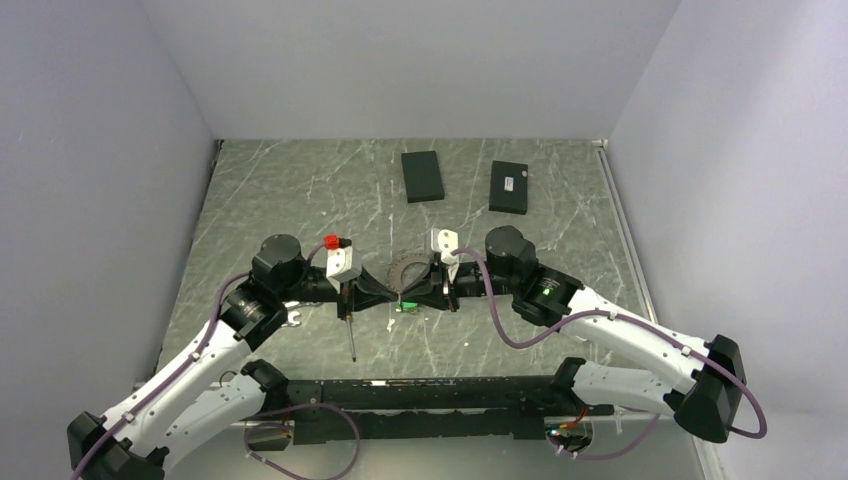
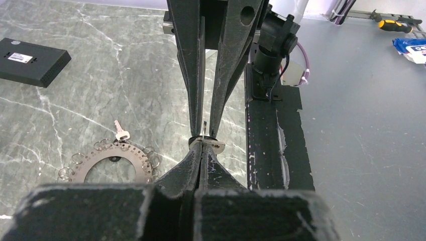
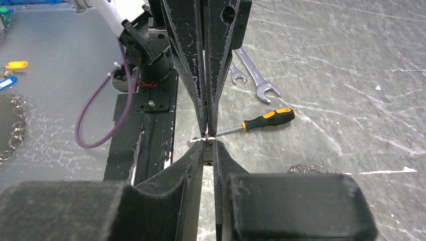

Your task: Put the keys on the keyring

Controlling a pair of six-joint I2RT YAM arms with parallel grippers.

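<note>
My two grippers meet tip to tip well above the table, in front of the keyring (image 1: 405,266). It is a flat grey ring (image 2: 113,159) with small wire loops round its edge; one silver key (image 2: 120,133) lies at its rim and a green tag (image 1: 408,304) beside it. My left gripper (image 2: 203,145) (image 1: 390,291) is shut on a small silver key (image 2: 217,146) with a hole in its head. A thin upright wire ring (image 3: 206,132) stands at that key. My right gripper (image 3: 207,143) (image 1: 414,291) is around this ring, its jaws nearly together.
A black-and-yellow screwdriver (image 3: 266,119) (image 1: 350,336) and two silver wrenches (image 3: 253,75) lie near the left arm. Two black boxes (image 1: 422,175) (image 1: 509,187) lie at the back. The black base rail (image 1: 420,405) runs along the near edge.
</note>
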